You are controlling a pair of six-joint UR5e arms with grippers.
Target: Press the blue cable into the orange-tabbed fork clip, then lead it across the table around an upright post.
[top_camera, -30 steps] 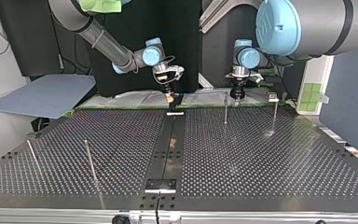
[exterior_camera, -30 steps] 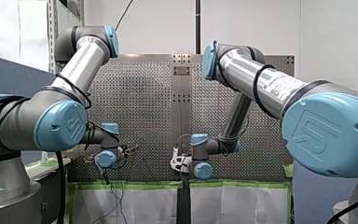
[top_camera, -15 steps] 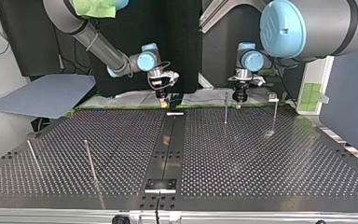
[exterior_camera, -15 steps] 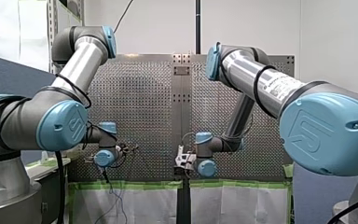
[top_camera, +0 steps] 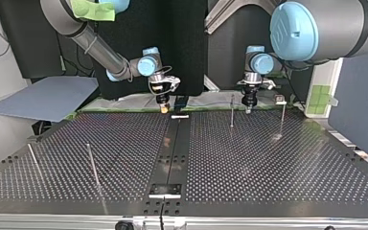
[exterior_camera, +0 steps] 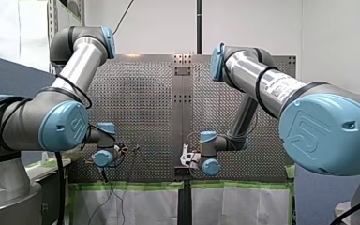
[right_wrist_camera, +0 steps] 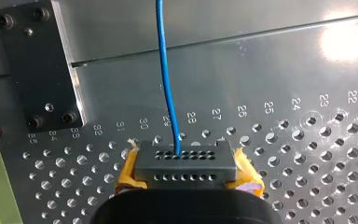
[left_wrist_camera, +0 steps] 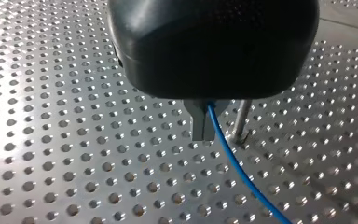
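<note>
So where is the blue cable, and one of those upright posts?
blue cable (right_wrist_camera: 163,70), right wrist view, middle of its visible length.
upright post (top_camera: 232,111), top view, halfway up its thin metal shaft.

Surface finishes. The perforated table (top_camera: 268,163) is bare satin metal with bright glare patches (numerals marked beside its holes); the upright post (top_camera: 232,111), thin polished metal; the blue cable (left_wrist_camera: 242,172), smooth glossy sheathing; my left gripper (left_wrist_camera: 204,135), matt black housing, dull metal fingers (left_wrist_camera: 198,123); my right gripper (right_wrist_camera: 186,163), frayed yellow pads (right_wrist_camera: 127,170)
</note>
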